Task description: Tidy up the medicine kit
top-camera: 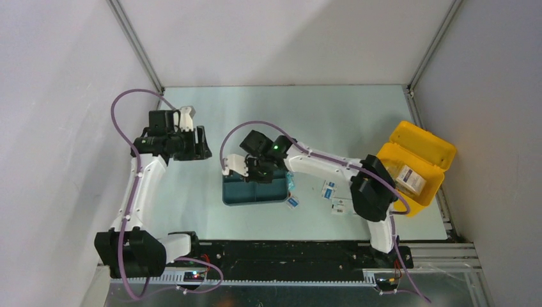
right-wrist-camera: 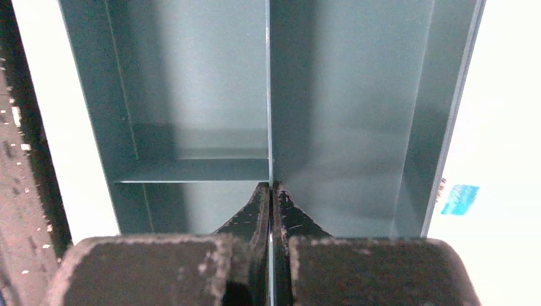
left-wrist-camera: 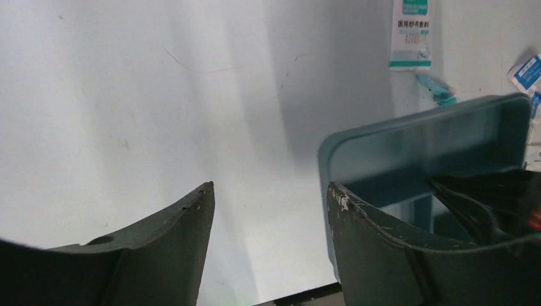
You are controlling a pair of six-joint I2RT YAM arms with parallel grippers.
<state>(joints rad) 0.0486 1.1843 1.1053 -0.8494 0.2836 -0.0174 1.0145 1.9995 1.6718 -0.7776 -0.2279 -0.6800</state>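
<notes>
The yellow medicine kit (top-camera: 418,163) lies open at the right edge of the table with a white box (top-camera: 410,179) inside. A dark-teal divided tray (top-camera: 255,192) sits mid-table. My right gripper (top-camera: 259,171) reaches down into it. In the right wrist view the right gripper (right-wrist-camera: 272,188) is shut on the tray's thin centre divider (right-wrist-camera: 268,95). My left gripper (top-camera: 203,144) hovers to the tray's left and stands open. In the left wrist view nothing lies between the left gripper's (left-wrist-camera: 271,186) fingers, and the tray's rim (left-wrist-camera: 421,137) shows just beyond the right finger.
Small white-and-blue packets (top-camera: 329,190) (top-camera: 293,202) (top-camera: 339,206) lie on the table between tray and kit. Another packet (left-wrist-camera: 410,32) lies beyond the tray in the left wrist view. Grey walls close in on three sides, and a black rail (top-camera: 281,252) runs along the near edge.
</notes>
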